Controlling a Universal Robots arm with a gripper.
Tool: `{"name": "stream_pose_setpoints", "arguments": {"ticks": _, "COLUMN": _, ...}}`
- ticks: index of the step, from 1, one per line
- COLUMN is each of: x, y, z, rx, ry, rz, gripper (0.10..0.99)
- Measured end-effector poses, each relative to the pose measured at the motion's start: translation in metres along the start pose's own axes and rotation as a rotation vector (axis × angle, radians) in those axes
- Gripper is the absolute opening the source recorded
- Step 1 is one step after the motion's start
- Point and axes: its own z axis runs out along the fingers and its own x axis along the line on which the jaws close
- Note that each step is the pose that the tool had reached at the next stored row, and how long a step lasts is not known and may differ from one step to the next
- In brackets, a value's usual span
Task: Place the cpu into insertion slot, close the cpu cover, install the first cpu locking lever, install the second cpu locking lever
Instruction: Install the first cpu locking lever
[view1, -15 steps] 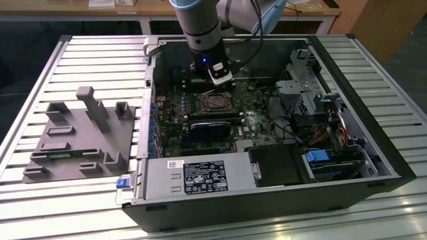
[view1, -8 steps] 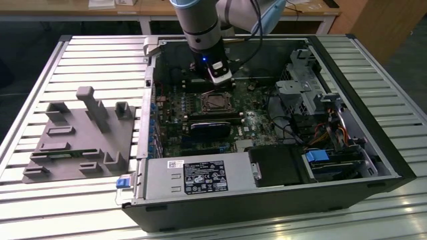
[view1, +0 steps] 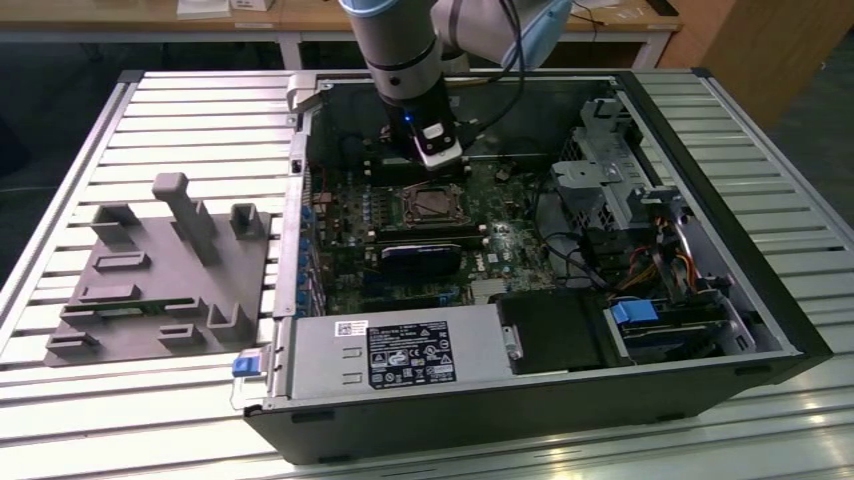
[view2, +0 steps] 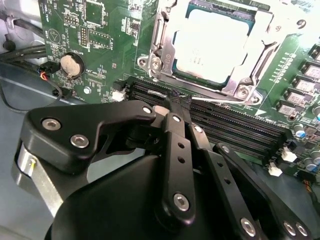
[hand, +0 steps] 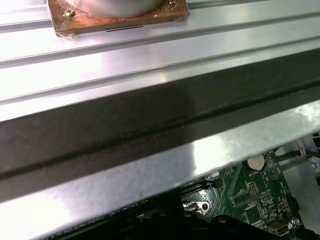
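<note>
The cpu (view2: 212, 47), a light, stiff but fragile chip best held only by its edges, lies flat within the opening of the cpu cover (view2: 257, 50), while the gripper (view2: 172, 102), clenched on nothing visible, hovers just beside that cover.

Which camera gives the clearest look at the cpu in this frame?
The second wrist view: the cpu sits large and bright, framed by the cpu cover. The exterior view gives just a small dark socket square under the arm. The first wrist view faces the case wall.
</note>
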Motion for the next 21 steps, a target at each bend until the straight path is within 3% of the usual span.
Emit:
{"name": "stream_pose_setpoints", "arguments": {"ticks": 7, "x": 0.001, "y": 0.0002, "z": 0.0033, "rx": 0.014, "ry": -0.0092, "rz": 0.017, "gripper": 0.102}}
{"name": "stream_pose_setpoints", "arguments": {"ticks": 21, "x": 0.0024, "y": -0.0013, "z": 0.0097, "rx": 0.053, "ry": -0.0297, "rz": 0.043, "gripper": 0.102}}
